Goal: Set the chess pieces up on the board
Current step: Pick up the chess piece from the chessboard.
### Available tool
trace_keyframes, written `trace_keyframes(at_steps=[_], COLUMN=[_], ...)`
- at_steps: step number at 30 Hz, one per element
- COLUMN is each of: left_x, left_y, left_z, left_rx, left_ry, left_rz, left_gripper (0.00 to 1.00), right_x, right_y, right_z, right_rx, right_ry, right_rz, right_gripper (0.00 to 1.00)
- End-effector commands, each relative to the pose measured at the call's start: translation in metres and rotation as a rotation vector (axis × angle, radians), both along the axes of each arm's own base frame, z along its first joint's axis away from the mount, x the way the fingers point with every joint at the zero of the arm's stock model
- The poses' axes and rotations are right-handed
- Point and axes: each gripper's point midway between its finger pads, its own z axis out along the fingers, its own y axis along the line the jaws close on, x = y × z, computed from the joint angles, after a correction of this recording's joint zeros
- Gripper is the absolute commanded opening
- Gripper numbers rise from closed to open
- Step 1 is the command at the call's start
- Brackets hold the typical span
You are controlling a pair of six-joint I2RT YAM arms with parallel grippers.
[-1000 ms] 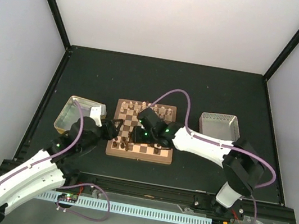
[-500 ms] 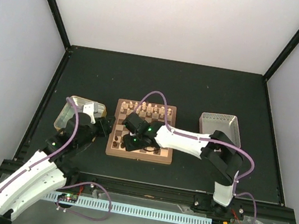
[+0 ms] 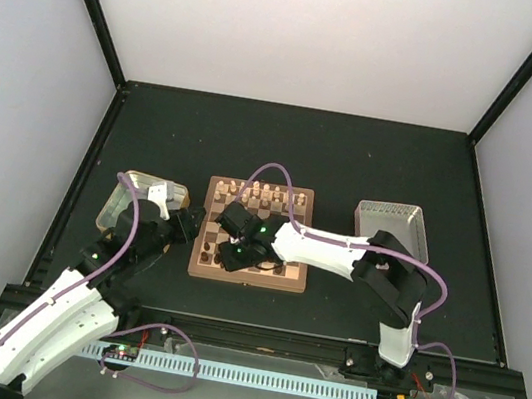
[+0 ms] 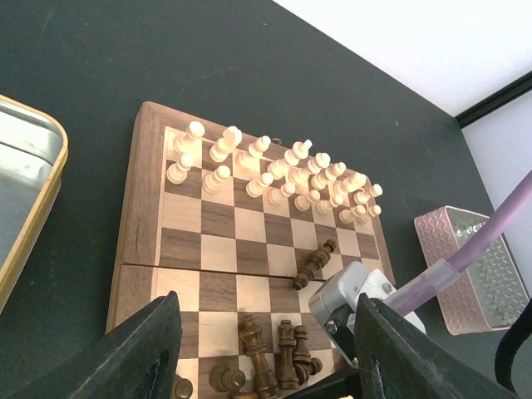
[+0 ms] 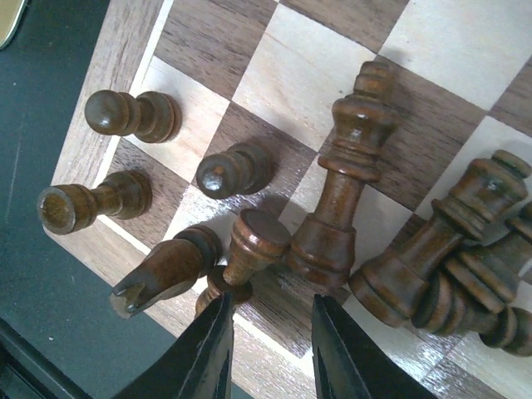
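The board [image 3: 205, 251] lies mid-table and shows in the left wrist view [image 4: 141, 216]. Cream chess pieces [image 4: 266, 170] stand in two rows on its far side [image 3: 261, 196]. Dark pieces [image 5: 341, 199] lie toppled on the near rows, one alone nearer mid-board [image 4: 314, 263]. My right gripper [image 5: 268, 353] is open and low over the near left corner [image 3: 234, 251]; a toppled dark piece [image 5: 245, 249] lies by its left finger, nothing between the jaws. My left gripper [image 4: 266, 366] is open and empty, just off the board's left edge [image 3: 189, 223].
A gold-rimmed tray [image 3: 124, 187] stands left of the board, partly under my left arm, and shows in the left wrist view [image 4: 33, 208]. A pink box [image 3: 391, 224] stands to the right, also in the left wrist view [image 4: 478, 266]. Black frame posts edge the table.
My right gripper has moved left and nearer, down to the board's near left corner. My left gripper has drawn back a little to the left, off the board.
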Motion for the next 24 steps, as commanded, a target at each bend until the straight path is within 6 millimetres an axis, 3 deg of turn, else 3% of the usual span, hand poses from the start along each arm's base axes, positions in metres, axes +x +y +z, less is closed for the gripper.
trace_keyframes(at_steps=[1, 9, 18, 24], left_x=[-0.001, -0.001, -0.002, -0.002], left_y=[0.000, 0.003, 0.004, 0.005], left_z=[0.008, 0.007, 0.005, 0.004], left_rx=[-0.012, -0.006, -0.004, -0.003], left_ry=[-0.014, -0.017, -0.016, -0.014], left_rz=[-0.009, -0.002, -0.001, 0.001], left_gripper=[0.59, 0.59, 0.59, 0.59], right_x=[0.003, -0.003, -0.016, -0.010], right_y=[0.000, 0.004, 0.008, 0.011], right_z=[0.002, 0.017, 0.010, 0.006], right_rx=[-0.021, -0.006, -0.036, -0.064], right_ry=[-0.020, -0.059, -0.058, -0.078], right_rz=[-0.004, 0.046, 0.101, 0.101], right_gripper=[0.27, 0.31, 0.35, 0.37])
